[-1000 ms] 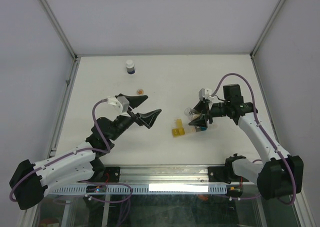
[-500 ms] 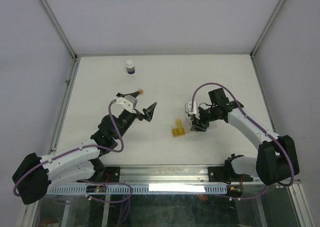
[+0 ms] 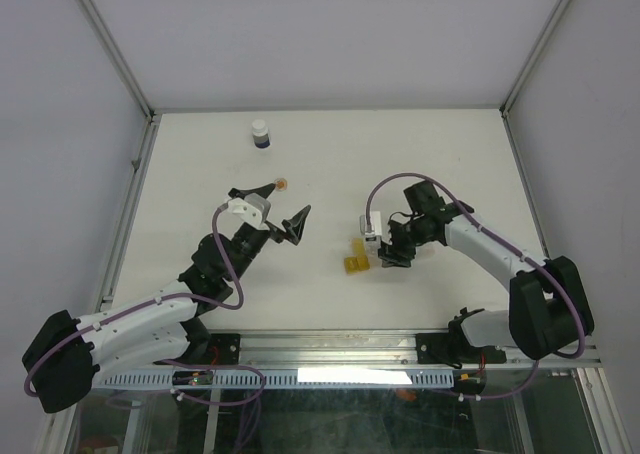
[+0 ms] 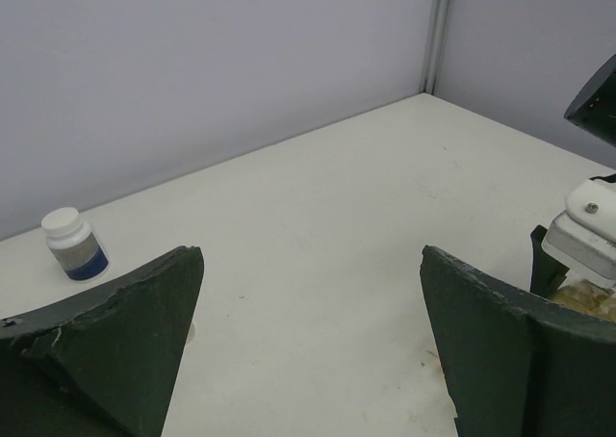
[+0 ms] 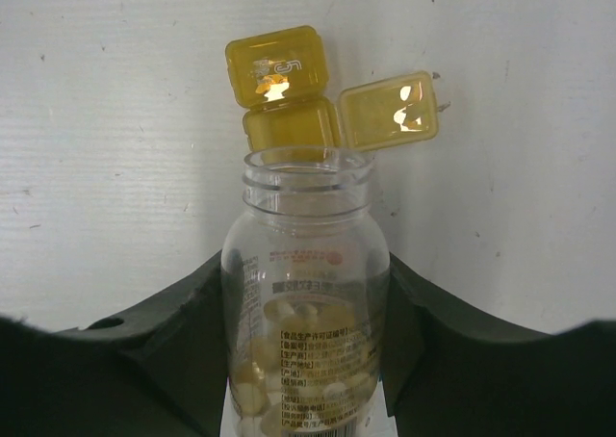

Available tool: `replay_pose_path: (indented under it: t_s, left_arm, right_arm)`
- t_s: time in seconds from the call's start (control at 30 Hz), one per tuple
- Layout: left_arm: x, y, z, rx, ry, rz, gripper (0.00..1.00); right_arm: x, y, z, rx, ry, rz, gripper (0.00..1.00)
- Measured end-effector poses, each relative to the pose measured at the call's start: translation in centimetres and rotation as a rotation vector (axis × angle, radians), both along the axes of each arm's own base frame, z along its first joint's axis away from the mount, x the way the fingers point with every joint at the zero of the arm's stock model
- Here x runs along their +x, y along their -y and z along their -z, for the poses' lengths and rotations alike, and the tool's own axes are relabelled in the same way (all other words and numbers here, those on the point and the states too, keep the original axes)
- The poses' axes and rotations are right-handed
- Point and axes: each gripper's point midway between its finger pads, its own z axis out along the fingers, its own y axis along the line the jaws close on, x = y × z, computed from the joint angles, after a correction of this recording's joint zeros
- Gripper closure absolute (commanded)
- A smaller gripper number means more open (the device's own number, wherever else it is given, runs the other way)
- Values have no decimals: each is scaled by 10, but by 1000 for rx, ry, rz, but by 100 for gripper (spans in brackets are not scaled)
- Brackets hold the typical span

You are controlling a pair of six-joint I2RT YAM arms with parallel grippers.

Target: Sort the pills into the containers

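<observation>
Containers [image 5: 289, 127], yellow with lids open, lie right of centre toward the near edge of the surface [image 3: 450, 154]. Left end effector [image 3: 292, 196]: released, hovering left of centre. Right end effector [image 3: 388, 252]: clenched on an uncapped clear pill bottle [image 5: 306, 293], mouth just beside the containers.

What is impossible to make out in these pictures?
- Contents of the yellow box: right wrist view, the rim of the pill bottle partly covers it.
- Pill bottle's base: same view, cut off at the bottom edge.
- Orange speck by the left claw: top view, too small to identify.
</observation>
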Motion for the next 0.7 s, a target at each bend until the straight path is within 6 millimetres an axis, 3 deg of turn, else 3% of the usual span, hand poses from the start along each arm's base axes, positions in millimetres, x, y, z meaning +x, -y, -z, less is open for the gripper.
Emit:
replay_pose_path:
  t_s: [0.7]
  left_arm:
    - [2,-4,4,1,-9,-23,1]
  right_arm:
    - [-5,2,21,-162,-8,-1,100]
